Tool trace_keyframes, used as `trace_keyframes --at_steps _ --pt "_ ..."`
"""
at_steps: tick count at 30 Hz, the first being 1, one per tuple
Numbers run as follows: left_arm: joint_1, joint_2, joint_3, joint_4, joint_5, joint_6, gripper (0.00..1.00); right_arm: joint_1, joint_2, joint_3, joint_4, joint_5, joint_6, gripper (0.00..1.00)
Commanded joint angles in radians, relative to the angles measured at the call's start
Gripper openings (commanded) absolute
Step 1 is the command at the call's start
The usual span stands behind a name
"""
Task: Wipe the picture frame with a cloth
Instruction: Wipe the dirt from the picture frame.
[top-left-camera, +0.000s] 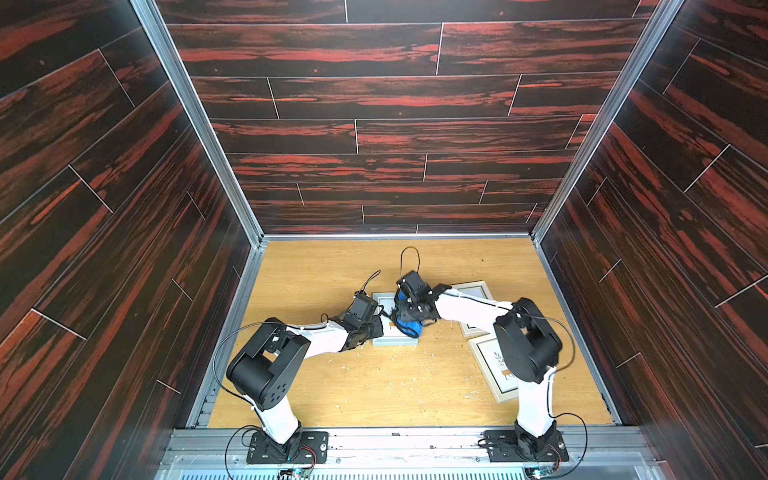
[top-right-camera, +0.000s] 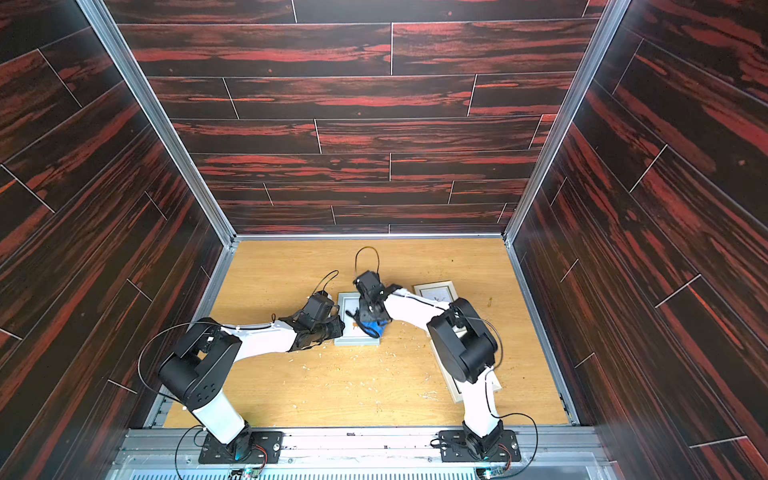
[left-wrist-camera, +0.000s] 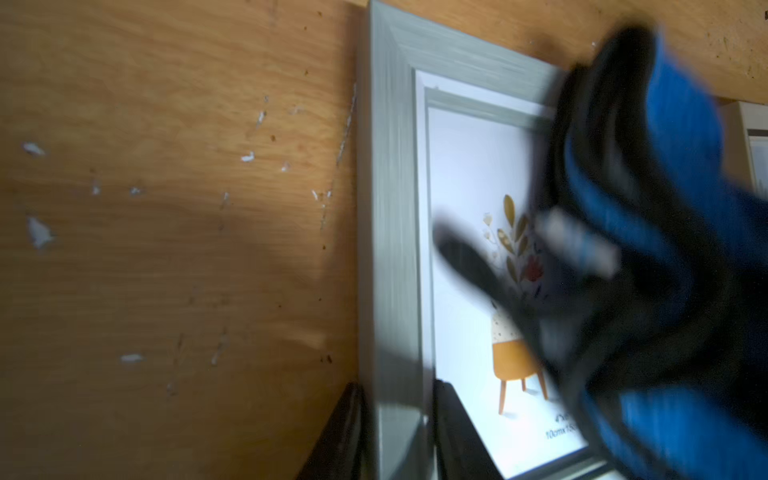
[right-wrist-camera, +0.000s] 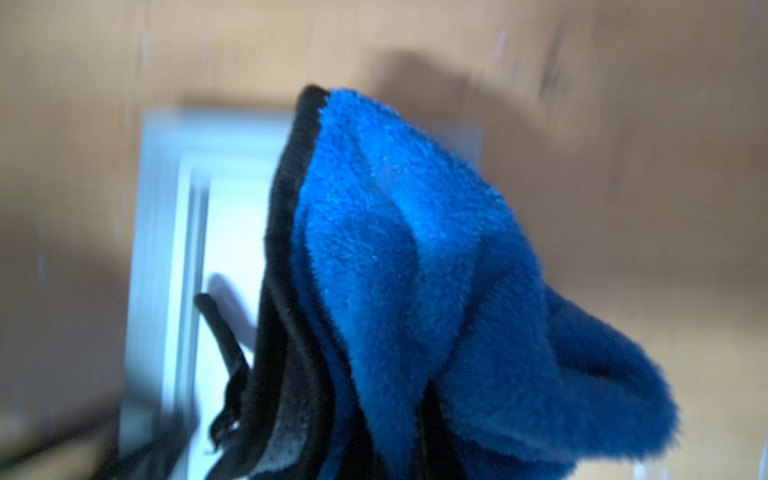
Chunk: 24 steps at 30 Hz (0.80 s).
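A grey picture frame (top-left-camera: 395, 341) (top-right-camera: 355, 341) with a plant-and-stool print lies flat on the wooden table in both top views. My left gripper (top-left-camera: 376, 328) (left-wrist-camera: 395, 436) is shut on its left border (left-wrist-camera: 388, 249), one black finger (left-wrist-camera: 451, 424) on the glass side and the other on the outer side. My right gripper (top-left-camera: 409, 320) (top-right-camera: 371, 318) is shut on the bunched bright blue cloth (top-left-camera: 409, 327) (right-wrist-camera: 415, 249) with black edging. The cloth (left-wrist-camera: 673, 137) hangs over the frame's right half. It hides the right fingertips.
Two more pale frames lie on the table to the right, one (top-left-camera: 473, 288) (top-right-camera: 436, 291) behind the right forearm, one (top-left-camera: 494, 365) partly under the right elbow. Small pale crumbs (top-left-camera: 365, 368) are scattered in front of the frames. Dark walls enclose the table.
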Motion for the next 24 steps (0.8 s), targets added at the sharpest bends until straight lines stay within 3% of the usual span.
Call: trace_keyframes --at_steps 1,5,9,14,18,24 --pt "0.008 0.073 -0.059 -0.233 -0.016 -0.028 0.23 0.003 -0.033 -0.081 0.023 -0.064 0.020 0.00" --pt "0.007 0.076 -0.055 -0.223 0.002 -0.030 0.23 -0.040 0.067 0.060 -0.036 0.014 0.004 0.00" --pt "0.008 0.062 -0.052 -0.244 0.002 -0.024 0.24 -0.070 0.125 0.158 -0.061 0.015 -0.013 0.00" --pt "0.007 0.067 -0.056 -0.226 -0.003 -0.030 0.23 -0.006 0.017 0.008 -0.070 0.063 -0.002 0.00" --pt "0.007 0.068 -0.078 -0.187 0.010 -0.057 0.23 0.044 -0.057 -0.119 -0.031 0.004 0.026 0.00" --pt "0.008 0.072 -0.062 -0.208 0.015 -0.032 0.23 0.012 0.045 0.016 -0.028 0.026 0.018 0.00"
